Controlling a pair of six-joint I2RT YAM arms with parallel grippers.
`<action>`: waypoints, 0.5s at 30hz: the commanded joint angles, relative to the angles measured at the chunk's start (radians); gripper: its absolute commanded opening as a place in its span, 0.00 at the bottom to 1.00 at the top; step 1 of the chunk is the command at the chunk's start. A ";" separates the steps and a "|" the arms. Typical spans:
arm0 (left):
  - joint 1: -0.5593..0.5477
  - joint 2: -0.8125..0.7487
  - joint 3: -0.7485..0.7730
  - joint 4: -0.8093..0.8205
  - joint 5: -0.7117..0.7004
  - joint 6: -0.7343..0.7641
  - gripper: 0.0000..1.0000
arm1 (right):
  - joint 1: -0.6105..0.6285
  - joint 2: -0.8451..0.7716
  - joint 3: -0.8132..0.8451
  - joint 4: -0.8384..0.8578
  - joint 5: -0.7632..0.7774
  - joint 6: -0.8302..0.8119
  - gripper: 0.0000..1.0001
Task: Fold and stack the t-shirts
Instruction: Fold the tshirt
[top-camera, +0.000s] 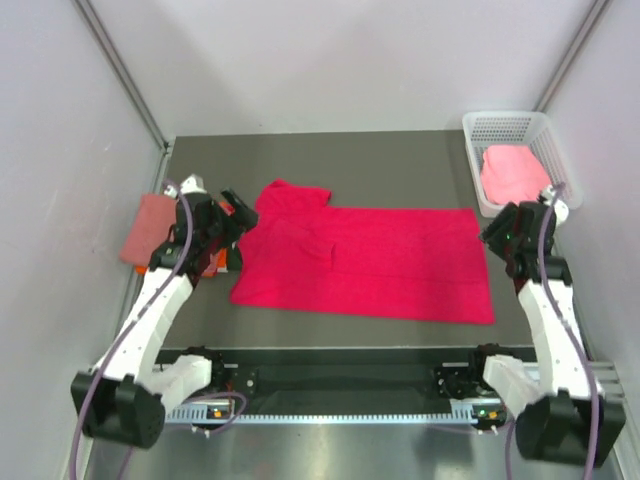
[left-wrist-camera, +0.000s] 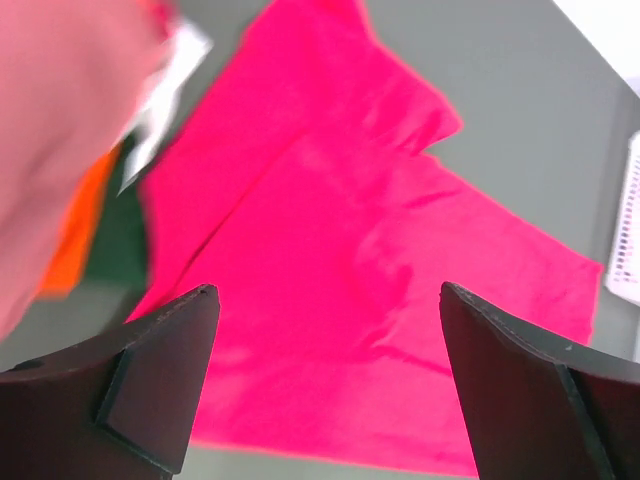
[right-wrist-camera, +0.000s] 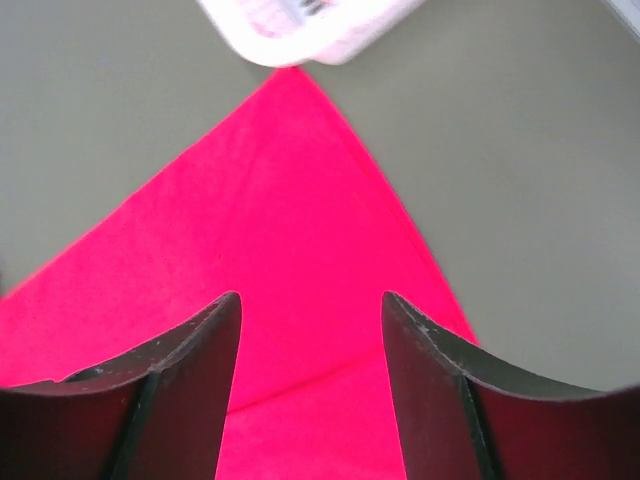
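Observation:
A crimson-pink t-shirt (top-camera: 365, 262) lies spread flat across the middle of the table, one sleeve at the far left. It fills the left wrist view (left-wrist-camera: 340, 260) and the right wrist view (right-wrist-camera: 250, 260). My left gripper (top-camera: 238, 222) is open and empty above the shirt's left edge. My right gripper (top-camera: 497, 238) is open and empty over the shirt's far right corner. A dusty salmon shirt (top-camera: 148, 228) lies folded at the left edge, with an orange one (top-camera: 212, 262) under my left arm. A light pink shirt (top-camera: 513, 172) lies in the basket.
A white mesh basket (top-camera: 482, 128) stands at the back right corner, its rim showing in the right wrist view (right-wrist-camera: 310, 30). Grey walls close in on the left, back and right. A metal rail runs along the table's near edge.

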 joint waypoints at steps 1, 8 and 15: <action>-0.003 0.178 0.115 0.181 0.095 0.059 0.96 | 0.030 0.200 0.109 0.155 -0.122 -0.215 0.58; -0.002 0.571 0.339 0.316 0.068 0.130 0.94 | 0.169 0.420 0.192 0.308 -0.095 -0.246 0.57; 0.000 0.797 0.564 0.267 0.086 0.196 0.94 | 0.185 0.663 0.367 0.289 -0.062 -0.309 0.56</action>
